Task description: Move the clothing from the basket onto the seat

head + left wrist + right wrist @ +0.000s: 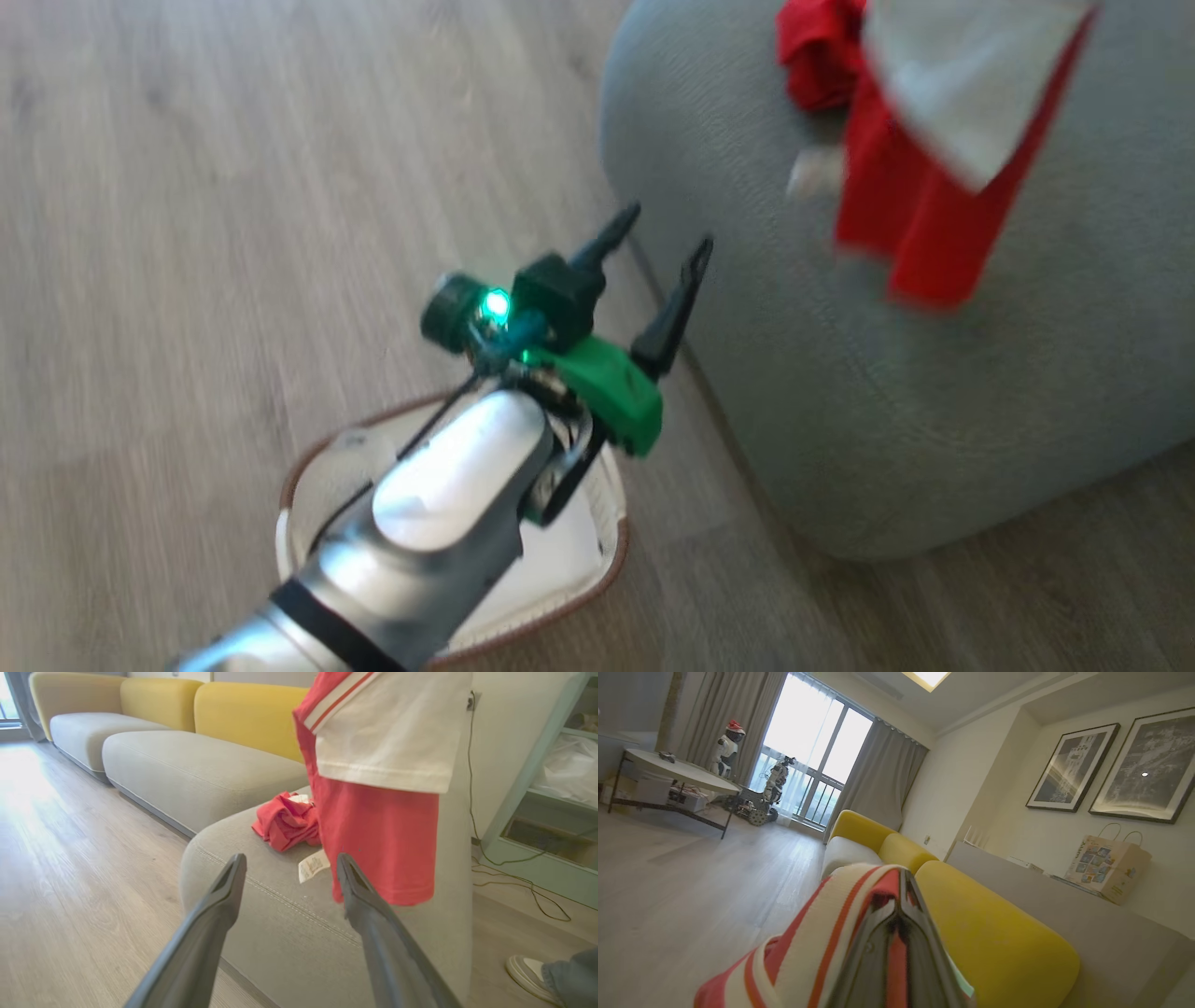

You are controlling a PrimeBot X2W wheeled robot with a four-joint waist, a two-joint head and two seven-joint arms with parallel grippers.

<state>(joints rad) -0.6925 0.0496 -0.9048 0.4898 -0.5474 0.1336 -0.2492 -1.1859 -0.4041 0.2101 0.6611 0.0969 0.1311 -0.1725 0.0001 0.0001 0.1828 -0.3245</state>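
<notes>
Left end effector [669, 229], wide open and empty, hangs between basket [301, 509] and seat [840, 420]. Right end effector [903, 877] pinches a red-and-white garment [924, 233] hanging over the seat, where a second red garment [817, 56] lies crumpled.

Two red garments [373, 835] (one crumpled, one hanging), one basket [313, 495], three yellow backrests [250, 716], two framed pictures [1071, 767], one paper bag [1106, 868], one shoe [525, 970], one round table [677, 770].
</notes>
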